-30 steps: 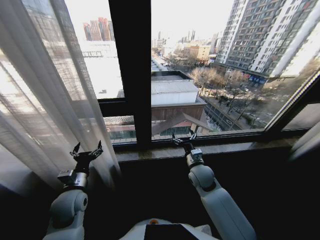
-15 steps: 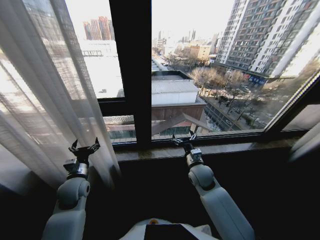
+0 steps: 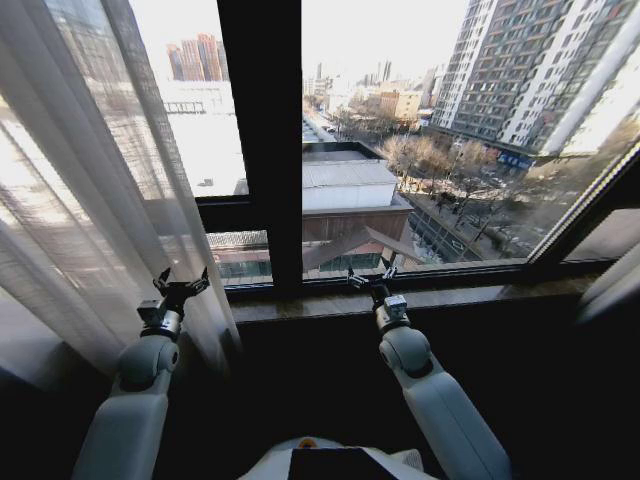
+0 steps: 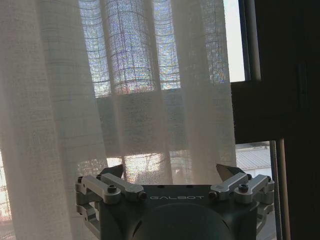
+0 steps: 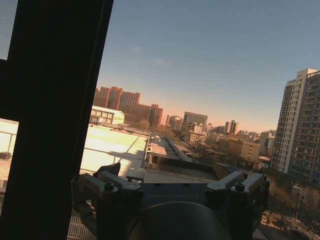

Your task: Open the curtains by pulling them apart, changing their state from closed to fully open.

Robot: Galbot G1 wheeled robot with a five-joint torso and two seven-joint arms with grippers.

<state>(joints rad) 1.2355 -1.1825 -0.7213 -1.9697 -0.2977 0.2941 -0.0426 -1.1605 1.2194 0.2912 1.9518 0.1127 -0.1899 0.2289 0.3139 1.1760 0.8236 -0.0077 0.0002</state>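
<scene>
pale grey rounded arms end in dark wrists marked "galbot", with screw-fastened silver linkages.

Curtains (image 3: 90,190): sheer white to cream, vertical pleats, fine woven grid visible where daylight passes through; a grey horizontal band shows through the fabric.

Window frame (image 3: 260,140): black, plain.

Sill (image 3: 450,297): dark brown, slightly mottled.

Left gripper (image 3: 181,286) and right gripper (image 3: 370,277): black fingers on silver-grey metal wrists; housing dark grey with pale lettering.

Arms (image 3: 445,415): light grey, smooth, unpatterned.

Towers (image 3: 530,70) outside: grey-beige with a regular grid of dark windows. Distant blocks (image 3: 196,57): reddish-orange. Roofs: pale grey and white.
</scene>
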